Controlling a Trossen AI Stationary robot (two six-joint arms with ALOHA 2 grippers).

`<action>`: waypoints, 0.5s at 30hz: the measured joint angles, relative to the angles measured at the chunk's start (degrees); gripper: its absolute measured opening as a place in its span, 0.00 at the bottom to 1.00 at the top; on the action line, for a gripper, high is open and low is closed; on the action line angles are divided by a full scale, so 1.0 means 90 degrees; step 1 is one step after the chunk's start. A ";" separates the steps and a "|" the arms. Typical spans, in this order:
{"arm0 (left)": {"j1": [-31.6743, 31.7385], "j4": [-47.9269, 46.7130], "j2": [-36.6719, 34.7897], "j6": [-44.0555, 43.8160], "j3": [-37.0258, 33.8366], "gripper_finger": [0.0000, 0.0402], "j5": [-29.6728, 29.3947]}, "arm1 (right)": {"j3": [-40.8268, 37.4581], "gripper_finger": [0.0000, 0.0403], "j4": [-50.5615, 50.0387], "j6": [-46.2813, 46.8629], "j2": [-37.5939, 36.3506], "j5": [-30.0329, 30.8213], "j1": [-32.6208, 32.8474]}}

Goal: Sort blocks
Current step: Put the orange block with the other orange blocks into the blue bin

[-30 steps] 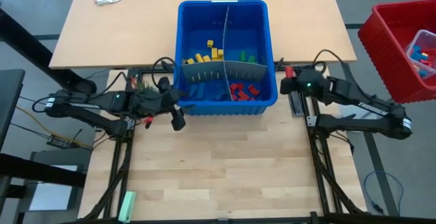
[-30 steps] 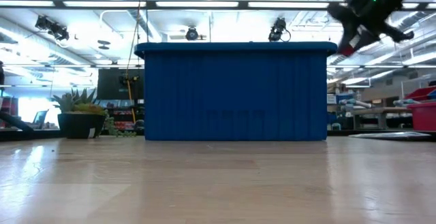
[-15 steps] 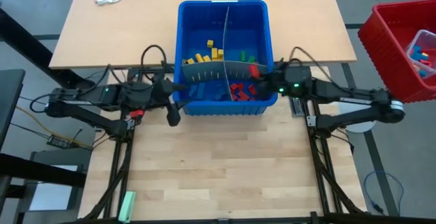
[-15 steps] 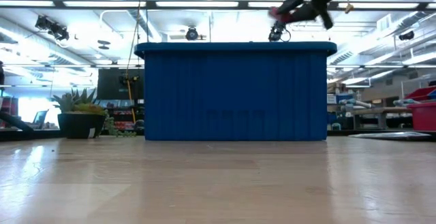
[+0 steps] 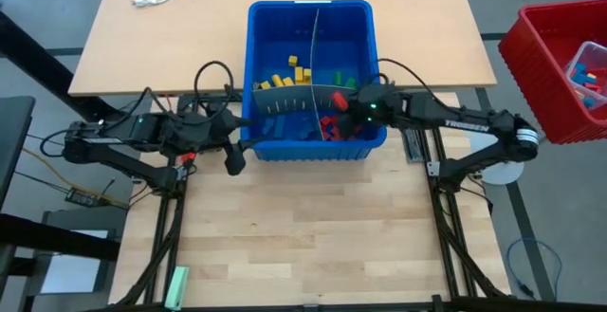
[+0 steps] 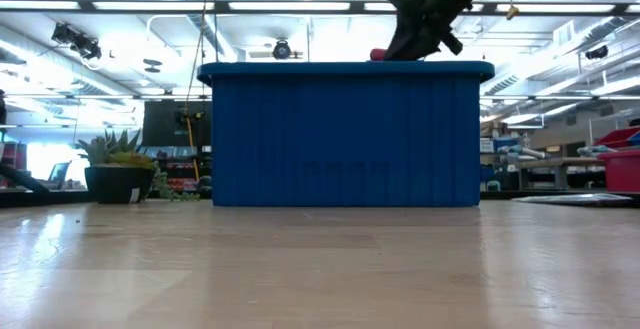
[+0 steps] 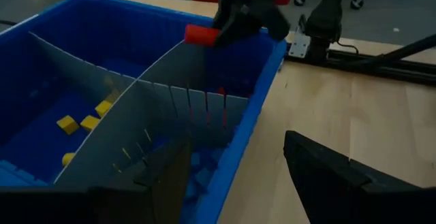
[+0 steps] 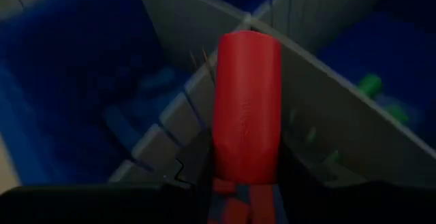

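Right gripper (image 5: 339, 100) now sits over the blue bin (image 5: 311, 13), right of centre in the high view, pinching a red block (image 8: 246, 108). A second ago we had it outside the bin's right wall; it has swung in above the compartment with the red blocks (image 5: 334, 127), lower right of the bin. In the low view the block (image 6: 380, 55) shows just above the rim, so we judge it not yet dropped.

Left gripper (image 5: 236, 156) hangs just off the bin's lower left corner, fingers spread, nothing between them. It has crept slightly left since a second ago, otherwise waiting.

Bin contents by grey divider (image 5: 308, 97): yellow blocks (image 5: 287, 75) upper left, green blocks (image 5: 345, 81) upper right, blue blocks (image 5: 285, 127) lower left, red lower right.

Meaning: we're at the release step. The carried red matches the pile below it. Risk: block clipping the divider edge on release.
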 joint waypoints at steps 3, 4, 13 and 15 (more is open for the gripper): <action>0.0001 -0.0017 0.0028 0.0000 -0.0003 0.61 0.0003 | 0.0389 0.32 -0.0692 -0.0004 0.0362 -0.0131 -0.0054; 0.0001 -0.0029 0.0028 0.0000 -0.0005 0.61 0.0005 | 0.0494 0.33 -0.0798 0.0022 0.0451 -0.0163 -0.0058; 0.0001 -0.0239 0.0025 -0.0112 -0.0005 0.61 0.0025 | 0.0768 0.54 -0.0903 0.0051 0.0499 -0.0132 -0.0083; 0.0001 -0.0245 0.0025 -0.0124 -0.0005 0.61 0.0024 | 0.0768 0.58 -0.0881 -0.0008 0.0374 -0.0133 -0.0084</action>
